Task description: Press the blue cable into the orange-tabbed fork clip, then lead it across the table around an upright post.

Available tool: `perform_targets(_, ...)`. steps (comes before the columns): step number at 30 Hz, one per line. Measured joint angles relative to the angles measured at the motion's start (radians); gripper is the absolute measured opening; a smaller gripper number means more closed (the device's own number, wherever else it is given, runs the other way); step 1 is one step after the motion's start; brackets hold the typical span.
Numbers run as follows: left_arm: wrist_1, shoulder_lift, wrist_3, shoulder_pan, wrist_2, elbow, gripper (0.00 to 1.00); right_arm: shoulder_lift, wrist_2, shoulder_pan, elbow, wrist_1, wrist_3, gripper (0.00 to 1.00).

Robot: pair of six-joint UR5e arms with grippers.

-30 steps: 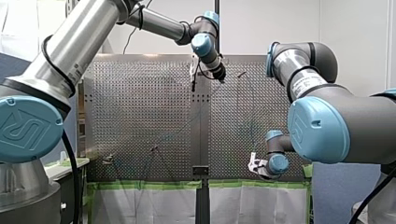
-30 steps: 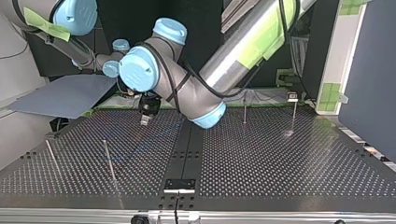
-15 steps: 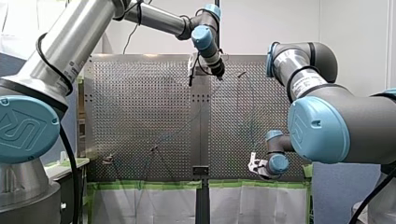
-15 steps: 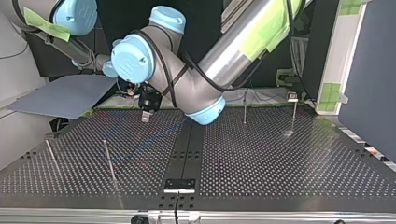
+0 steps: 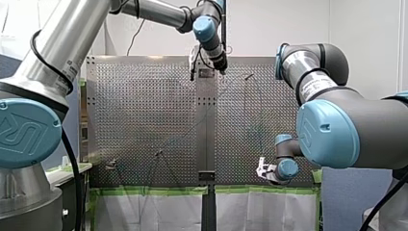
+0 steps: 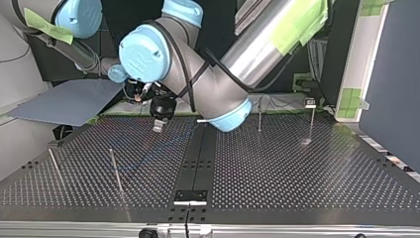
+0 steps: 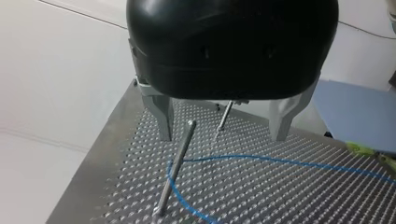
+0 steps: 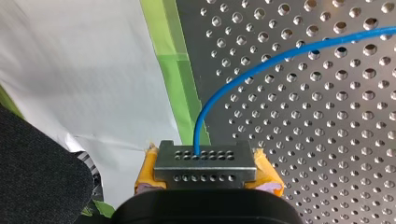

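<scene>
Pinching cable in right claw, hovering spread left claw over post; probably needing pulling taut and low, hugging post

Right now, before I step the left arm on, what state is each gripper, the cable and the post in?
My left gripper: open, empty, above the table.
My right gripper: shut on the blue cable.
Blue cable: lying on the table, bent beside the nearer post; wrapped or not, cannot tell.
Nearer post: upright.
</scene>
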Motion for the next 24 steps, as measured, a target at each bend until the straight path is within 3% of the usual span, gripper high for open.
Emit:
perform_targets(8, 0.069, 0.076, -0.025, 0.051, 0.014, -0.075, 1.0, 0.0, 0.0, 0.004, -0.001, 0.007, 0.0, 0.0)
perform_targets(24, 0.215, 0.221, -0.161, 0.066, 0.026, -0.221, 1.0, 0.0, -0.002, 0.008, -0.001, 0.008, 0.0, 0.0)
